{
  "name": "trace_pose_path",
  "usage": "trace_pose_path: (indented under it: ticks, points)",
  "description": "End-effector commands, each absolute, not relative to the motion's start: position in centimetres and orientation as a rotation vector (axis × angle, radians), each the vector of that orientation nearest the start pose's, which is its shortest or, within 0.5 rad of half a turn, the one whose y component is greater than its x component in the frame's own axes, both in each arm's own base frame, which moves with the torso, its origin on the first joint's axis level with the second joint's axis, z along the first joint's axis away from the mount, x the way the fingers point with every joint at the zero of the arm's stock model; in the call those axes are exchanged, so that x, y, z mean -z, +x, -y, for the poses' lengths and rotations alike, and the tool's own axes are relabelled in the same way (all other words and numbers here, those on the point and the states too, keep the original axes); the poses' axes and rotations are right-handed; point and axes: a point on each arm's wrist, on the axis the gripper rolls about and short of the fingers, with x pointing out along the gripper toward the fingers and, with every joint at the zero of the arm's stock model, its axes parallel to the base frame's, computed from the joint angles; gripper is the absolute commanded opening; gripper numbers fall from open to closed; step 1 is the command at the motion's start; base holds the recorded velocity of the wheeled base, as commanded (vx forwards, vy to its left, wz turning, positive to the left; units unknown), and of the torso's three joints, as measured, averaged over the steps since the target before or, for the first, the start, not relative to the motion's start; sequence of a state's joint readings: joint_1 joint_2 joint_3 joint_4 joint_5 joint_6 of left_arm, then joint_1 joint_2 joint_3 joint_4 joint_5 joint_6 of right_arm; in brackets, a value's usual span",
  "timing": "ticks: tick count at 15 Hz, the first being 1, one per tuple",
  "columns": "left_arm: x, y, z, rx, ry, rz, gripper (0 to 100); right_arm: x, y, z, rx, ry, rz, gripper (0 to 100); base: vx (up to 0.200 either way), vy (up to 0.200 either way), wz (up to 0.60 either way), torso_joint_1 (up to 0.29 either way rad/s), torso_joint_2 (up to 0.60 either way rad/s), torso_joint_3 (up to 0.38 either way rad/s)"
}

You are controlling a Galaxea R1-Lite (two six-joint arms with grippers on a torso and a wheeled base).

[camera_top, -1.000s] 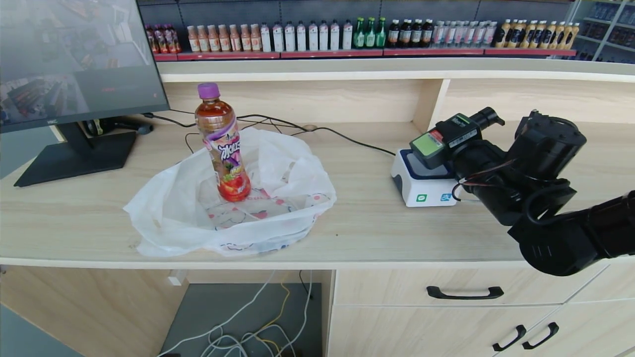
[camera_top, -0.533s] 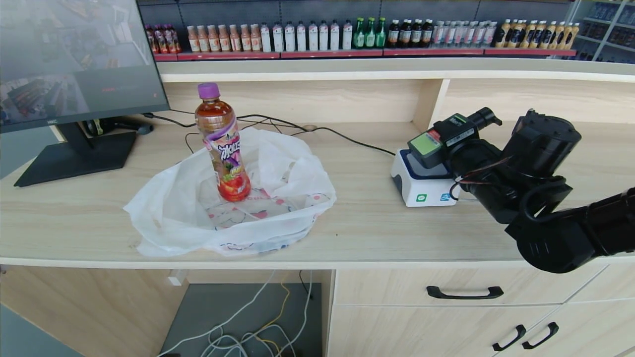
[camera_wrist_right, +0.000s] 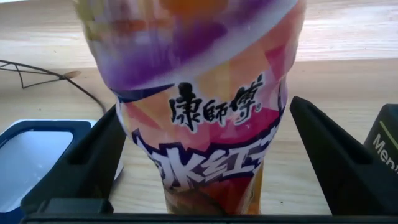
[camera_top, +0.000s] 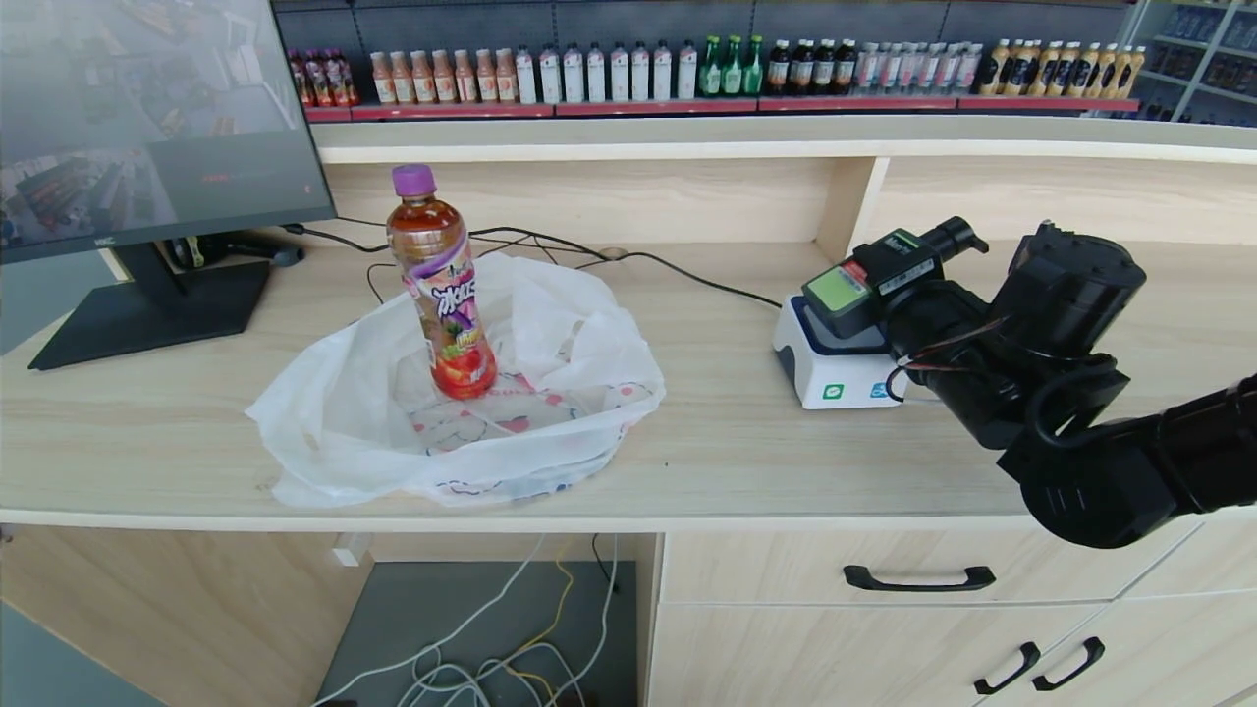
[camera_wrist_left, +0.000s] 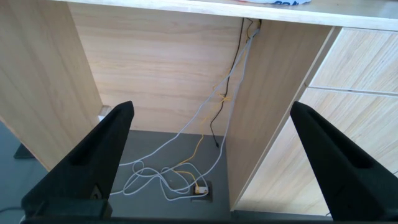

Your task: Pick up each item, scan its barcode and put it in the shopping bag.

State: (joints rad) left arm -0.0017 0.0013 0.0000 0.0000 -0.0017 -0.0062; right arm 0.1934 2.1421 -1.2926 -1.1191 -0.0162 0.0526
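The right claw (camera_wrist_right: 208,115) is pinching a dark Mentholatum box just beside the scanner (camera_top: 830,378), toward the table's (camera_top: 737,452) right end. A purple-capped bottle (camera_top: 439,285) is standing upright in the shopping bag (camera_top: 344,412) near the front edge. The left claw (camera_wrist_left: 211,107) is hanging spread below the table's front edge.

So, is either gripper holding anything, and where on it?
Right gripper grips a dark Mentholatum box by its sides; left gripper is open and empty.
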Motion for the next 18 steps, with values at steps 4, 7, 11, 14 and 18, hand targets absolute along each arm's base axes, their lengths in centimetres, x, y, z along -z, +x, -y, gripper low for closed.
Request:
trace_pose_path:
  ticks: [4,7,11,14,18]
  points:
    - [-7.55,-2.27,0.0,0.003,-0.006,-0.002,100,-19.66,42.88,-8.42,-0.184,0.08,0.258,100,0.0,0.0,0.0,0.0,0.0,0.0]
    - [-7.55,-2.27,0.0,0.003,-0.006,-0.002,100,-19.73,42.98,-8.44,-0.184,0.08,0.263,100,0.0,0.0,0.0,0.0,0.0,0.0]
    - [-7.55,-2.27,0.0,0.003,-0.008,-0.002,100,-19.69,42.97,-8.44,-0.184,0.08,0.261,100,0.0,0.0,0.0,0.0,0.0,0.0]
    - [-7.55,-2.27,0.0,0.003,-0.008,-0.002,100,-19.73,42.98,-8.44,-0.182,0.079,0.263,0,0.0,0.0,0.0,0.0,0.0,0.0]
    - [-7.55,-2.27,0.0,0.003,-0.006,-0.002,100,-20.0,42.86,-8.41,-0.182,0.076,0.269,0,0.0,0.0,0.0,0.0,0.0,0.0]
